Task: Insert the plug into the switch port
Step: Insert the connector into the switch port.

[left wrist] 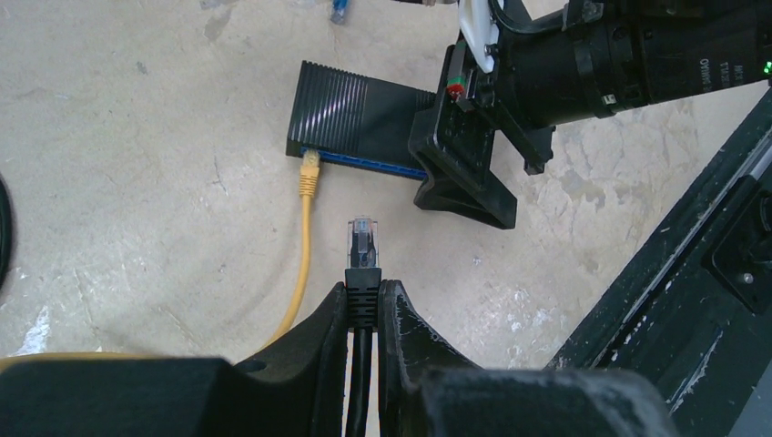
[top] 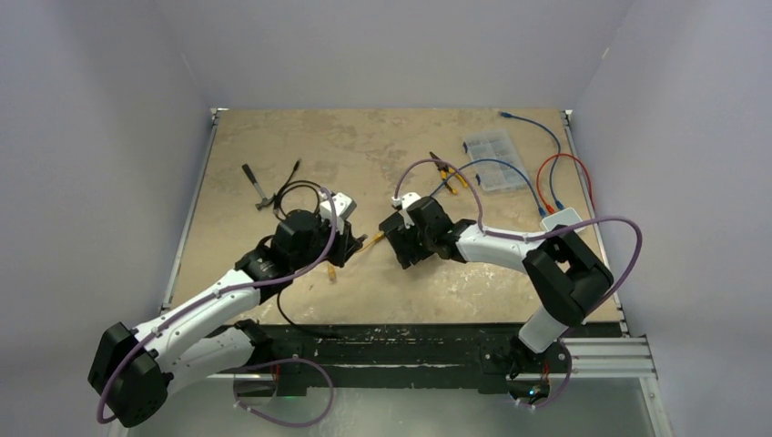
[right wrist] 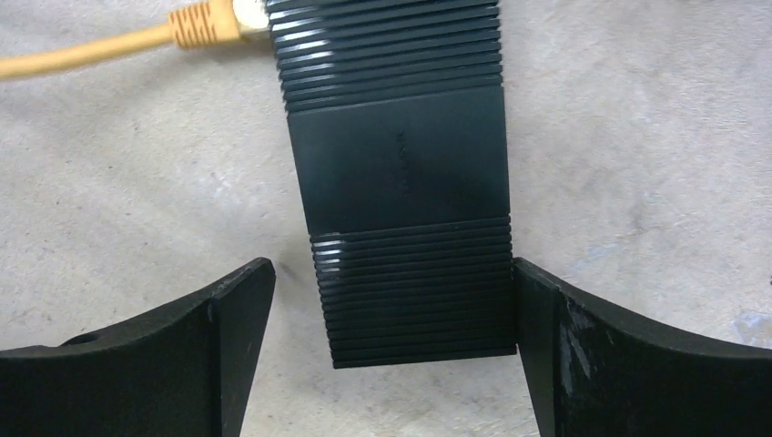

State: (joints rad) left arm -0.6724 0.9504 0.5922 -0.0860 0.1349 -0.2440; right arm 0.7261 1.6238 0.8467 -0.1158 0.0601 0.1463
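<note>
In the left wrist view, the left pincer is seen clenched on the boot of a clear-tipped black plug at the middle of the frame. The plug is pointed up-frame toward the blue port face of a black ribbed plastic switch, from which it is kept apart. A yellow cable is already seated in a port just left of the plug's line. A mottled beige surface lies beneath.

In the right wrist view, the right pincer is spread wide around the switch's lower end. The right finger is set against its edge and the left finger stands clear.

In the top view, a clear plastic compartment box is seen at upper right.
</note>
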